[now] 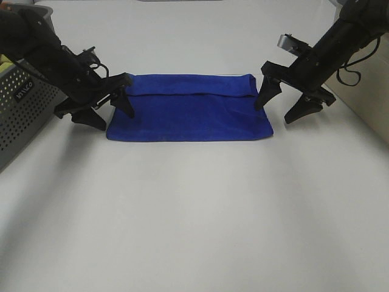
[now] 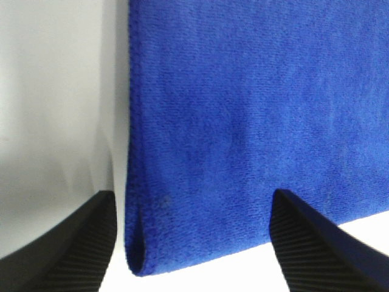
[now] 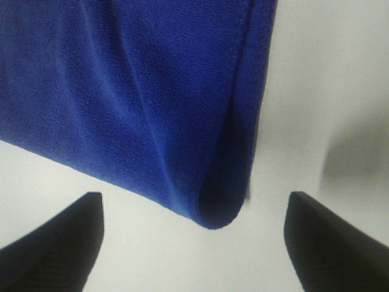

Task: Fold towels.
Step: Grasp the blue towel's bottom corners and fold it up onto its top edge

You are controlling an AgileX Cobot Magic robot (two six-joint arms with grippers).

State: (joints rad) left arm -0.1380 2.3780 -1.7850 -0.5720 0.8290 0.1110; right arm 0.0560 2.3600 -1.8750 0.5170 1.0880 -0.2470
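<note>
Although the towel (image 1: 189, 108) already lies doubled over on the table (image 1: 194, 213), just toward 12 o'clock of its middle, I judge at least one fold is left, likely end to end. My left gripper (image 1: 113, 118) stands wide at the towel's 9 o'clock edge and my right gripper (image 1: 276, 112) wide at its 3 o'clock edge; neither holds anything. At the table's 9 o'clock, a grey basket (image 1: 24, 115) shows a sliver of something yellow-green (image 1: 3, 61).
</note>
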